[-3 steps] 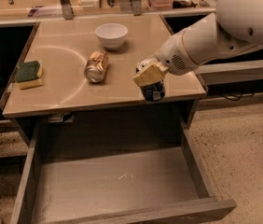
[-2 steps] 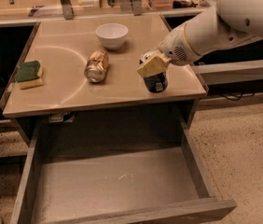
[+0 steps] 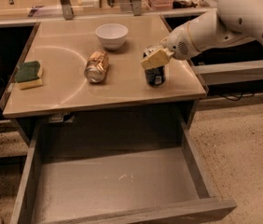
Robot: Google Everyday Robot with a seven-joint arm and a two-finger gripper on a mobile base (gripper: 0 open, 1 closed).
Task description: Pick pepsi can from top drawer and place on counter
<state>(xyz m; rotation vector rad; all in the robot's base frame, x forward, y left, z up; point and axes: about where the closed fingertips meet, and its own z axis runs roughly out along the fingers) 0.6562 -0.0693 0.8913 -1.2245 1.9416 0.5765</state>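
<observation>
The pepsi can is dark blue and stands upright on the right part of the beige counter. My gripper reaches in from the right and is shut on the can's top, its pale fingers covering the can's upper half. The top drawer is pulled open below the counter's front edge, and its grey floor is bare.
A gold can lies on its side at mid-counter. A white bowl stands behind it. A green and yellow sponge lies at the left edge. Dark recessed bays flank the counter, and metal posts stand at the back.
My gripper has carried the pepsi can from the counter's right front edge inward and back over the counter. The drawer and the other objects have not moved.
</observation>
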